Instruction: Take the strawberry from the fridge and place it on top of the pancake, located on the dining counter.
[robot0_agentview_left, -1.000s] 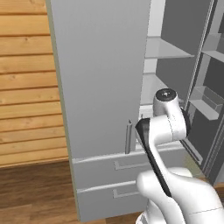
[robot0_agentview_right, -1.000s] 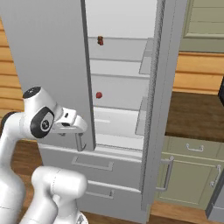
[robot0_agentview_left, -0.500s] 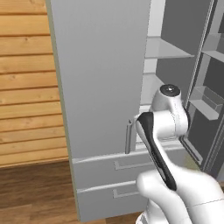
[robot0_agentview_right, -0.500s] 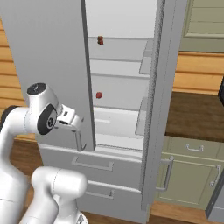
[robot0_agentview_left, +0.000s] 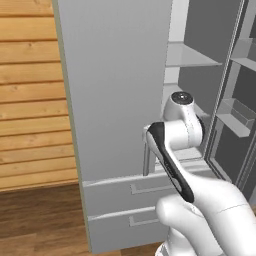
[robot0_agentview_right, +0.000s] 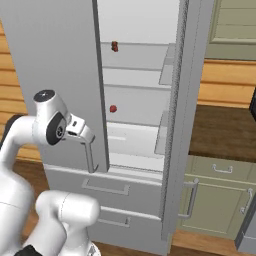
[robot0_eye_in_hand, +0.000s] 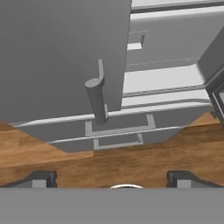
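Tool (robot0_eye_in_hand: 112, 179) spread wide, nothing held; tips parted at bottom of hand view, aimed down past the bar handle (robot0_eye_in_hand: 97, 99) of the left door toward the wood floor (robot0_eye_in_hand: 131, 164). In right base view, tool sits just beside that handle, outside the cabinet.

Step in hand, by judgement: grasp the left door's bar handle. Needs tips levelled with the handle, jaws kept wide until straddling the bar; bar is narrow, so close slow and centred. Risk: clipping door edge or handle on the approach.

Strawberry on middle shelf, near its left side. Another small reddish item (robot0_agentview_right: 115, 46) on the shelf above, too small to identify.

Versus 1.0 s ago: wrist raised and shifted toward the left door's handle; fridge and berry unchanged.
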